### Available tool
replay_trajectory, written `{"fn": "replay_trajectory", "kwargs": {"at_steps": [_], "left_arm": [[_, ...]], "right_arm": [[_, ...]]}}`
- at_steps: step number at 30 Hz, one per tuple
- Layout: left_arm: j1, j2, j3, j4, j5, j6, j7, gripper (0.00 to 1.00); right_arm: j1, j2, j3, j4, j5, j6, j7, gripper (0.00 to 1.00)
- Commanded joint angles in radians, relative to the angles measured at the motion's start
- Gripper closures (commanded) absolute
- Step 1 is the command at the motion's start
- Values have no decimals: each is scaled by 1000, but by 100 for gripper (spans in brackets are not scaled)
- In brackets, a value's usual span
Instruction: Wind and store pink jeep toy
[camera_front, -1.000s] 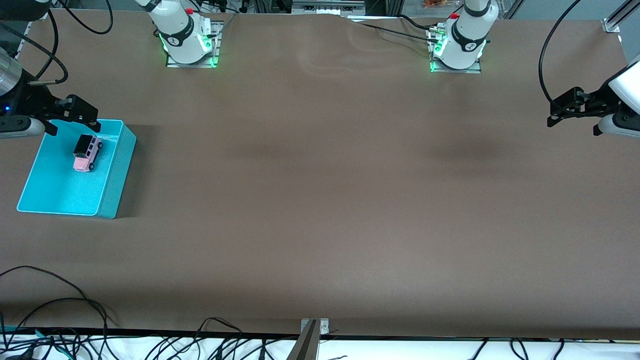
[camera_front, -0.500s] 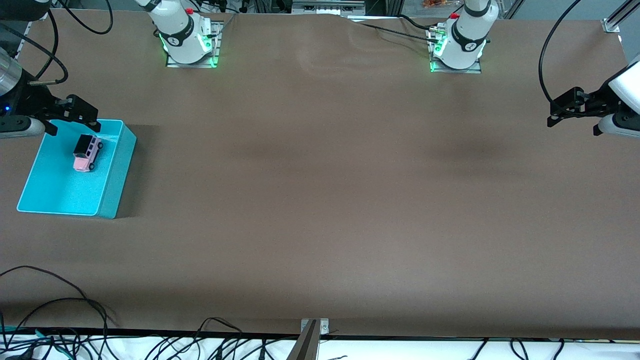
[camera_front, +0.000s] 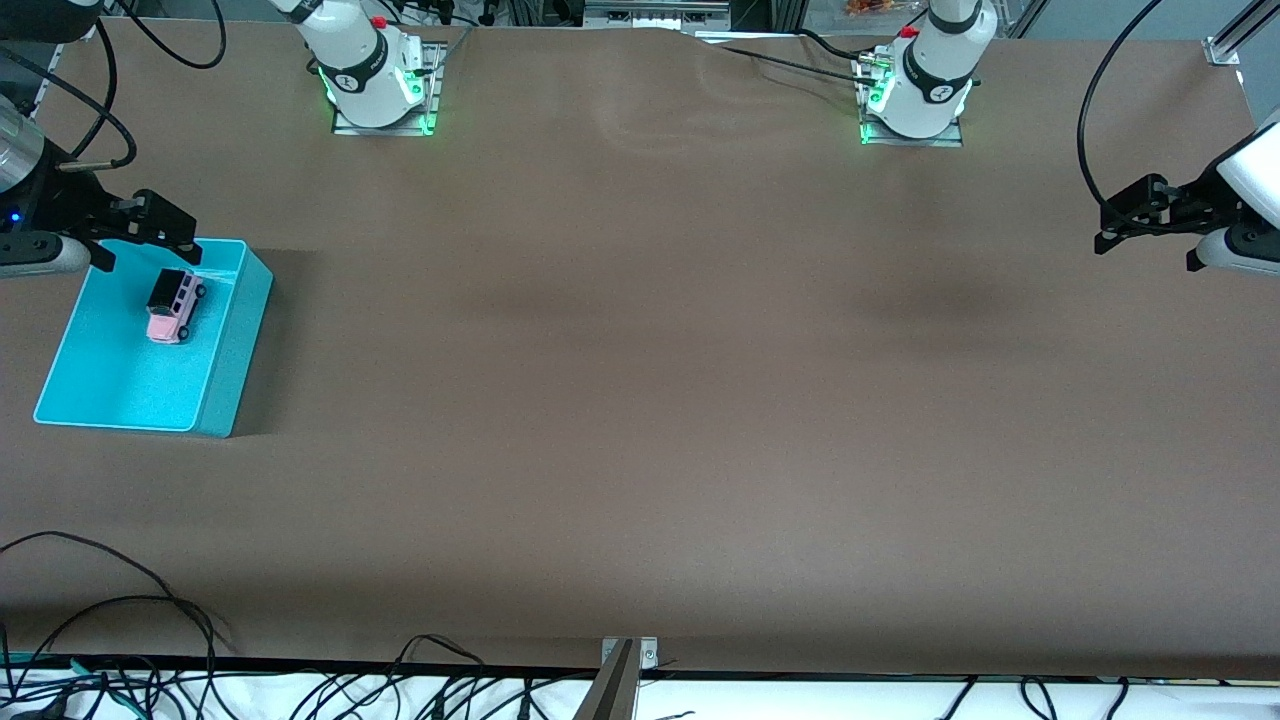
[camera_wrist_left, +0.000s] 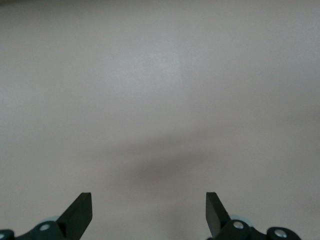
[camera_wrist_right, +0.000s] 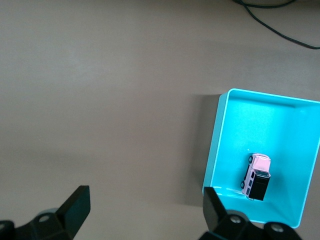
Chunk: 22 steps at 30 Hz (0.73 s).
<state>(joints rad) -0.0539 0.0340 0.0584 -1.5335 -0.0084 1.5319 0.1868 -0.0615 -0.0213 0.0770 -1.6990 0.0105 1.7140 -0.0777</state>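
The pink jeep toy (camera_front: 172, 305) stands on its wheels inside the turquoise bin (camera_front: 230, 350), on the bin's floor in the half farther from the front camera, its black roof end pointing away from that camera. The right wrist view shows the same thing: the pink jeep toy (camera_wrist_right: 256, 176) sits alone in the turquoise bin (camera_wrist_right: 215, 145), clear of the walls. The bin rests on the brown table (camera_front: 640, 400) at the right arm's end.

The right gripper (camera_front: 145, 235) hangs in the air over the bin's edge farthest from the front camera, above the toy's level and not touching it. Its two dark fingers (camera_wrist_right: 75, 207) are spread wide apart with nothing between them, and the same gap shows in its wrist view, where bare tabletop and the bin's corner lie between them.

The left gripper (camera_front: 1135, 215) waits over the left arm's end of the table, well apart from the bin. Its fingers (camera_wrist_left: 80, 212) are likewise spread wide and empty, with only bare brown table (camera_wrist_left: 160, 100) and a soft shadow beneath them.
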Motion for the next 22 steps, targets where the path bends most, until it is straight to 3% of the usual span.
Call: {"fn": "replay_trajectory", "kwargs": {"at_steps": [1,22], "left_arm": [[3,15,-3,39,-12,-13,-3,0],[11,30,3,69,-30,-13,5,0]], "right_arm": [[-3,12,1,32,-9,-24,3,0],[-3,12,1,32,-10,-25,3,0]]}}
